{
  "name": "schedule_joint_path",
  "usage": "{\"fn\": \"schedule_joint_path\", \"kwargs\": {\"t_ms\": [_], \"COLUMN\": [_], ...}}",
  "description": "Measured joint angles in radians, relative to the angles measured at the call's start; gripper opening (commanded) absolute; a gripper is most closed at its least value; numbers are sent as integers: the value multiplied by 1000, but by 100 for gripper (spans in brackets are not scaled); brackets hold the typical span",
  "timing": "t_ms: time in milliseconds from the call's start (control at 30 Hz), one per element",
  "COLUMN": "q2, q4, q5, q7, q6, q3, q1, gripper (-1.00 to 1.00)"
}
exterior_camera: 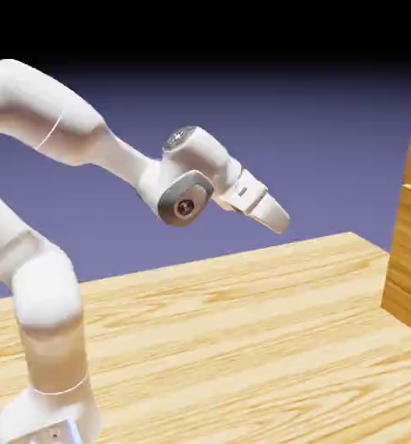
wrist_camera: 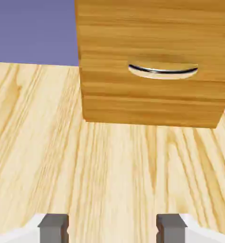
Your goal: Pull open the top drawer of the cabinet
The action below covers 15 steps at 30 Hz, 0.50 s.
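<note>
The cabinet (exterior_camera: 410,234) is a honey-brown wood block cut off by the exterior view's right edge. My gripper (exterior_camera: 277,215) hangs in the air well to its left, above the table, pointing down toward it. In the hand view the cabinet (wrist_camera: 147,28) fills the upper right, with thin seams across it and a pale curved handle (wrist_camera: 163,71) on one drawer front. Its upper part is cropped, so I cannot tell whether that front is the top drawer. The gripper (wrist_camera: 112,230) is open; its grey fingertips (wrist_camera: 53,228) stand apart over bare tabletop, holding nothing.
A pale wooden tabletop (exterior_camera: 226,329) stretches between the arm's base and the cabinet. Behind it is a plain blue-violet backdrop (wrist_camera: 33,28).
</note>
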Motion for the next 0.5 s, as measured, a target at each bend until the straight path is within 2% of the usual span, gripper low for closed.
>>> {"fn": "schedule_joint_path", "kwargs": {"t_ms": [500], "q2": [-13], "q4": [303], "q5": [-26], "q7": [294], "q6": [86], "q3": [-536], "q1": [544], "gripper": [0]}}
